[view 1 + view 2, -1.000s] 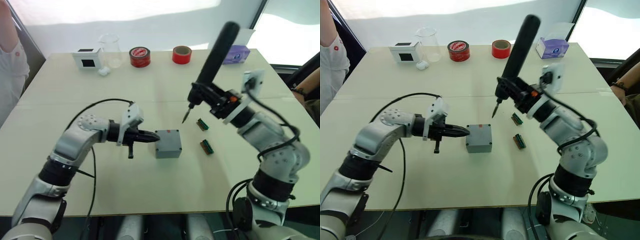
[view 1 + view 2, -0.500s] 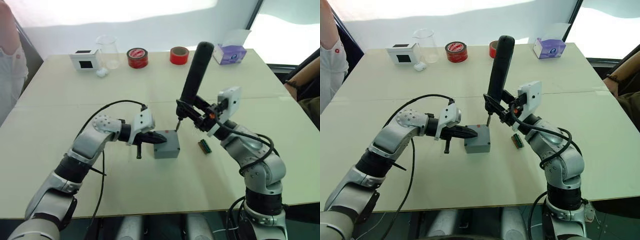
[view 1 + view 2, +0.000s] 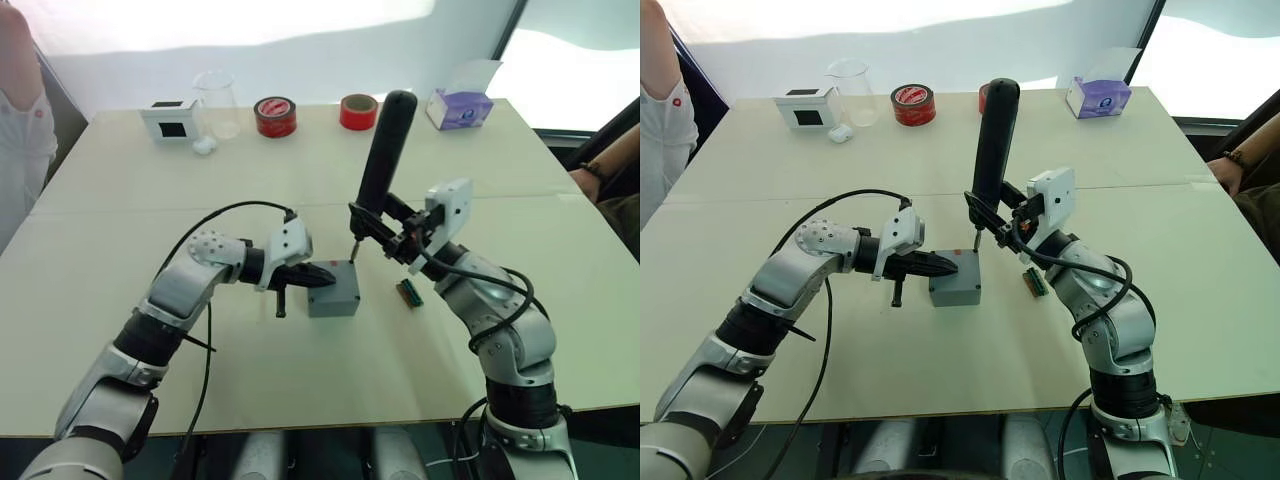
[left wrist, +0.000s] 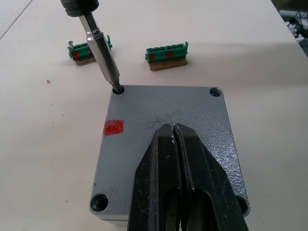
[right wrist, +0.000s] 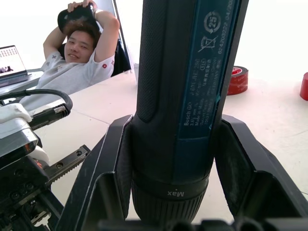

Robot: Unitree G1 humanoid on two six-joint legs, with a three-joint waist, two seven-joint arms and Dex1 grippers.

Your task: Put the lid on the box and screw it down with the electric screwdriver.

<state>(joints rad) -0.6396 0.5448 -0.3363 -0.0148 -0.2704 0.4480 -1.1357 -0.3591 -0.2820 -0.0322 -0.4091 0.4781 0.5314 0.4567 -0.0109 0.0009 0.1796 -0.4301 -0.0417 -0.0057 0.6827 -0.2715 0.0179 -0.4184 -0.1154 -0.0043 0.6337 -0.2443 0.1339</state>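
Observation:
The grey lid (image 4: 159,108), with a red mark and corner screw holes, sits on the grey box (image 3: 335,298) at mid-table. My left gripper (image 4: 174,129) is shut, and its tips rest on the lid's top. My right gripper (image 3: 385,228) is shut on the electric screwdriver (image 3: 386,145), a long dark cylinder held nearly upright. Its metal bit (image 4: 103,55) stands in the hole at one far corner of the lid. In the right wrist view the screwdriver's body (image 5: 183,96) sits between my black fingers (image 5: 110,168).
Two green blocks (image 4: 166,49) lie just beyond the box, to its right. At the table's far edge stand a white cube (image 3: 170,118), a glass beaker (image 3: 218,98), two red tape rolls (image 3: 274,115) and a purple tissue box (image 3: 460,106). People sit at both sides.
My right arm has swung the screwdriver down and left, bringing its bit from above the table into the lid's corner hole. My left gripper has moved from beside the box onto the lid.

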